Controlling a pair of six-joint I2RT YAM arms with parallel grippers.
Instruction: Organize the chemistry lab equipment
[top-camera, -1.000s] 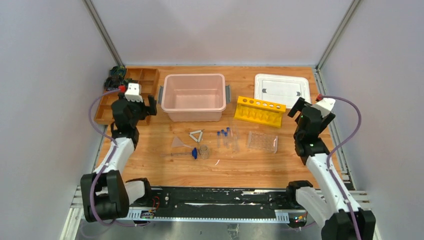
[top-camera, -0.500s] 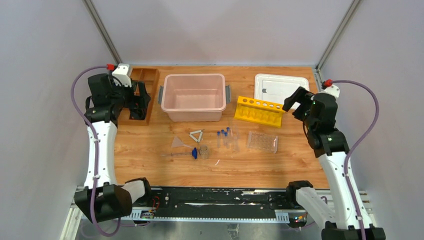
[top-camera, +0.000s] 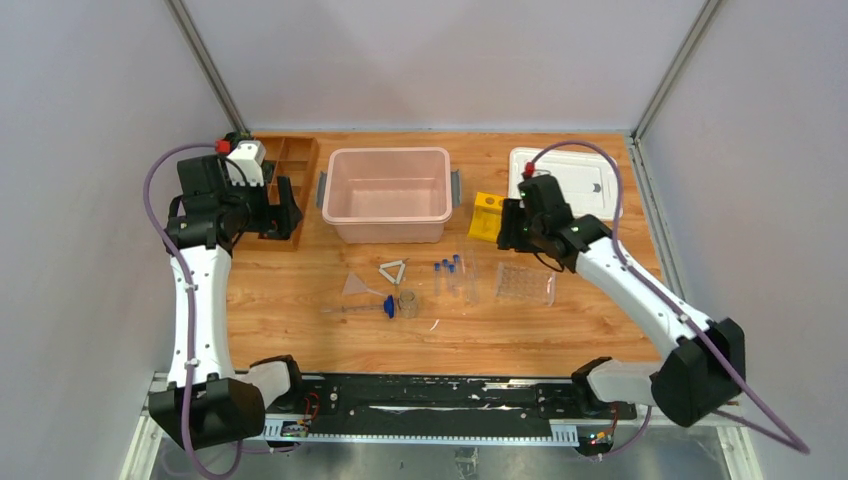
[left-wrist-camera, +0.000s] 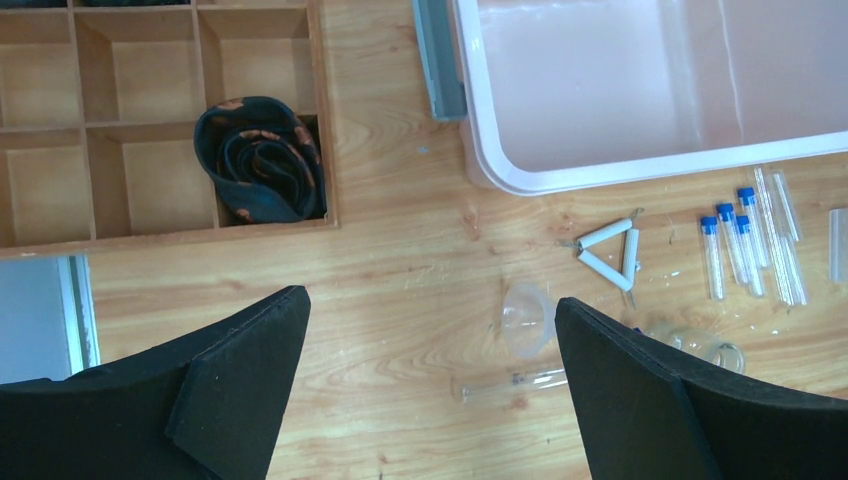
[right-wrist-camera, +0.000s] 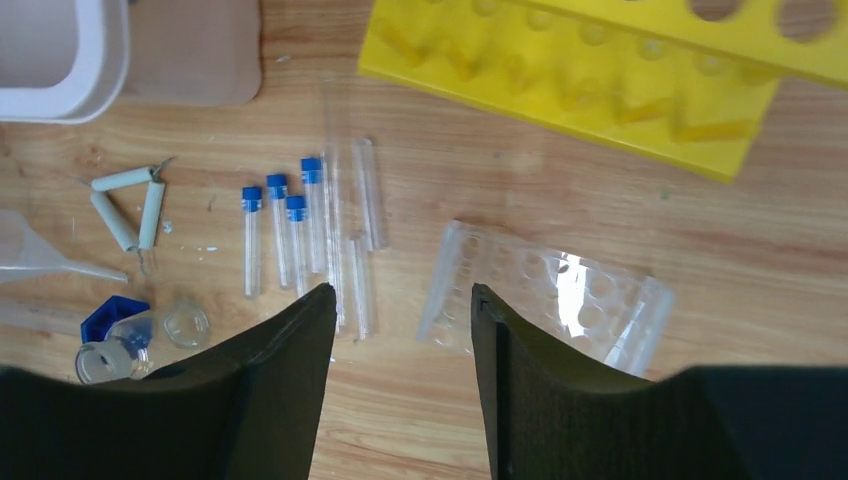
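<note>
Four capped vials (right-wrist-camera: 297, 245) lie 9 o'clock of clear tray (right-wrist-camera: 545, 300); R hand (right-wrist-camera: 400, 295) half-open, empty, L hand (left-wrist-camera: 430, 300) wide. Best: drop straight, pinch one vial mid-body.

Blue-capped vials (right-wrist-camera: 280, 235) flat between pale triangle (right-wrist-camera: 150, 215) and vial tray (right-wrist-camera: 545, 300), possibly inverted.

The left gripper's (left-wrist-camera: 430, 305) jaws spread wide over the tabletop (left-wrist-camera: 400, 260). Rightward lie a clear funnel (left-wrist-camera: 527, 318), a pale triangle (left-wrist-camera: 610, 255) and 4 blue-capped vials (left-wrist-camera: 730, 250), just nearer than the pink bin (left-wrist-camera: 640, 170).
</note>
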